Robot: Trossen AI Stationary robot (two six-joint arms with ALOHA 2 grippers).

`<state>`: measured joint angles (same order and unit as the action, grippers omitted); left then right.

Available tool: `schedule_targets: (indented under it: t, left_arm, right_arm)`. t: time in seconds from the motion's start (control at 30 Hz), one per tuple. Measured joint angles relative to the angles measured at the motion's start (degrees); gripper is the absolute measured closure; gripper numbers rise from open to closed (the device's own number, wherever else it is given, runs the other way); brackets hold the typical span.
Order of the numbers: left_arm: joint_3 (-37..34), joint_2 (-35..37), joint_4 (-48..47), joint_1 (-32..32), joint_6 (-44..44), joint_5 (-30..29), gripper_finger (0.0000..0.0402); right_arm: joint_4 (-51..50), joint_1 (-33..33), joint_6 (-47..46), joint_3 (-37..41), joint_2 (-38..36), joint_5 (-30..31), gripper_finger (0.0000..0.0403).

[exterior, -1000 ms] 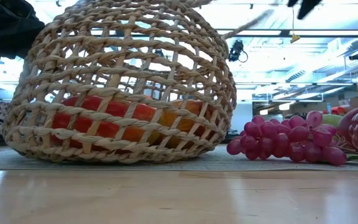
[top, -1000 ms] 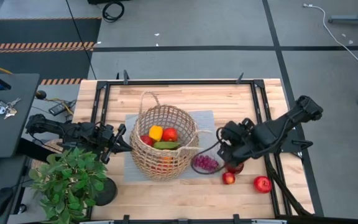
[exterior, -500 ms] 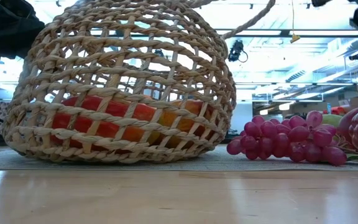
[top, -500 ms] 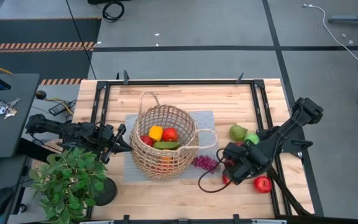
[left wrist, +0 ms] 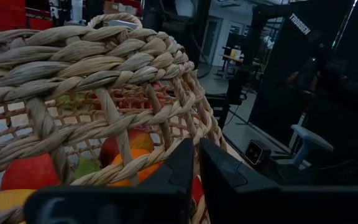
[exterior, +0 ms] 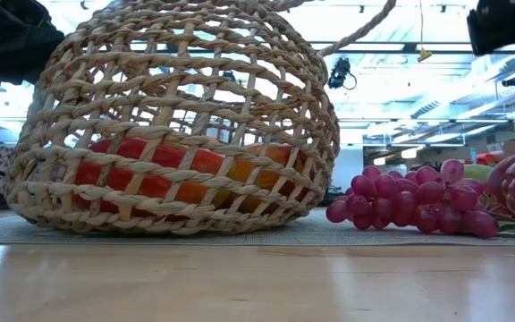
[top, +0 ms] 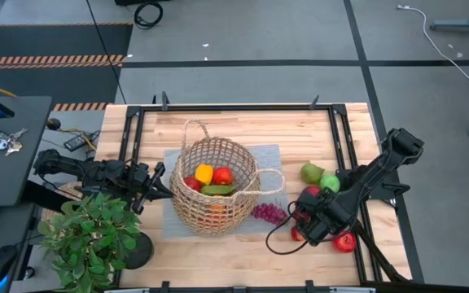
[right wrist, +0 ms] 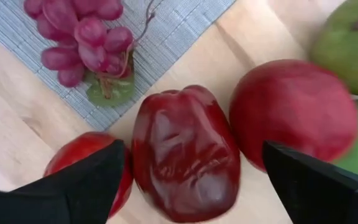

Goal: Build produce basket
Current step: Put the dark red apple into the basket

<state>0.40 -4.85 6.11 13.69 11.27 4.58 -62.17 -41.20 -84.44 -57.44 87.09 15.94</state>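
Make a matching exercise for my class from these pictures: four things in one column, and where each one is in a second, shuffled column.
Things:
1. purple grapes
2. yellow fruit
3. potted plant
4. right gripper

Places:
A. inside the basket
B. at the table's near-left corner
C. on the grey mat, just right of the basket
D. over the red fruit on the bare wood

Pairs: 1-C, 2-A, 3-B, 4-D
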Motion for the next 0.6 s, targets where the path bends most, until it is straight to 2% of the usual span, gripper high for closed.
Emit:
schedule_targets:
  t: [0.2, 0.6]
  left_arm:
    - [0.0, 0.0, 0.0, 0.0, 0.0, 0.0, 0.0372]
    - [0.0, 0.0, 0.0, 0.0, 0.0, 0.0, 0.0373]
  right_arm:
    - [7.1, 0.2, 0.9, 5.7, 0.0, -0.7, 0.0017]
    - [11.5, 1.6, 0.4, 10.8, -0.2, 0.2, 0.0047]
